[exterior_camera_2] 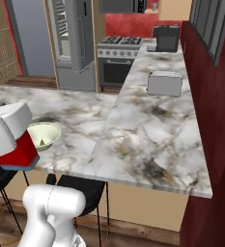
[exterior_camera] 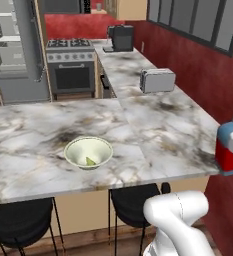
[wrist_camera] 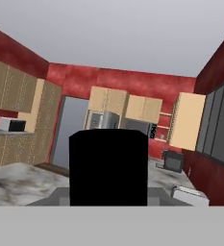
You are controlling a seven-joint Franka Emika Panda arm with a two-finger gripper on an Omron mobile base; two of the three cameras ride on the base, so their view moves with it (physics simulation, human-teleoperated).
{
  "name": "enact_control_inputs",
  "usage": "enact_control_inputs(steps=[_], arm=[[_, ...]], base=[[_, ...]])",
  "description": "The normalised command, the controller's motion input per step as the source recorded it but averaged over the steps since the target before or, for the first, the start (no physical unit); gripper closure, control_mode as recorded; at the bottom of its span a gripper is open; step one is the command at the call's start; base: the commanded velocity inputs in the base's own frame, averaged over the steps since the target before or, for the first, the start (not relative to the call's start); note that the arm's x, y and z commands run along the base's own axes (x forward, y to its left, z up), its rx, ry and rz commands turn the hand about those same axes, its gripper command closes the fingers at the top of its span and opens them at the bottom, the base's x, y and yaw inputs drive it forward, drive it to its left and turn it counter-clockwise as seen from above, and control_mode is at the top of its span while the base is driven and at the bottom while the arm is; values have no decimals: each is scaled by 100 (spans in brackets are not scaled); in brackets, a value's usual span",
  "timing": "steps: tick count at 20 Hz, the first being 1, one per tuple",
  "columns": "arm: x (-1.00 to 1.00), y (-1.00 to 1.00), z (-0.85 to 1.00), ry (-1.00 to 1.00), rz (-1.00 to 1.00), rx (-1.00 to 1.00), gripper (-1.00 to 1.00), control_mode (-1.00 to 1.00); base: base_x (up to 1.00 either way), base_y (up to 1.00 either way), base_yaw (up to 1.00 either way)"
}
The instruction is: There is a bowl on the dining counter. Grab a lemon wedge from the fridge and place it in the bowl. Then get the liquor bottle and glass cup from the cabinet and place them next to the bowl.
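**Bottle in the hand, wedge in the bowl**

The dining counter (exterior_camera: pixel 153 125) runs long and marbled, with the fridge (exterior_camera: pixel 15 50) standing open behind it. The gripper (wrist_camera: pixel 108 199) is partly closed around what looks like the liquor bottle (exterior_camera_2: pixel 18 149), its black cap blocking the hand view, red body at the counter's edge. The bowl (exterior_camera: pixel 88 152) holds the lemon wedge (exterior_camera: pixel 90 161)

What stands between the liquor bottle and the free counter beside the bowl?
Nothing visible does. The liquor bottle, carried in the pincer, is still well short of the bowl, which already holds the lemon wedge. The dining counter around the bowl is bare; the toaster sits far back.
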Motion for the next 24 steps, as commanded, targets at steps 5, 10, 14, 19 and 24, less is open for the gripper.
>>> enact_control_inputs(steps=[5,10,14,19,24], arm=[[0,0,0,0,0,0,100,100],[0,0,0,0,0,0,100,100],[0,0,0,0,0,0,100,100],[0,0,0,0,0,0,100,100],[4,0,-4,0,0,-1,100,-100]], base=[[11,46,7],[16,52,5],[58,20,3],[97,0,5],[51,0,3]])
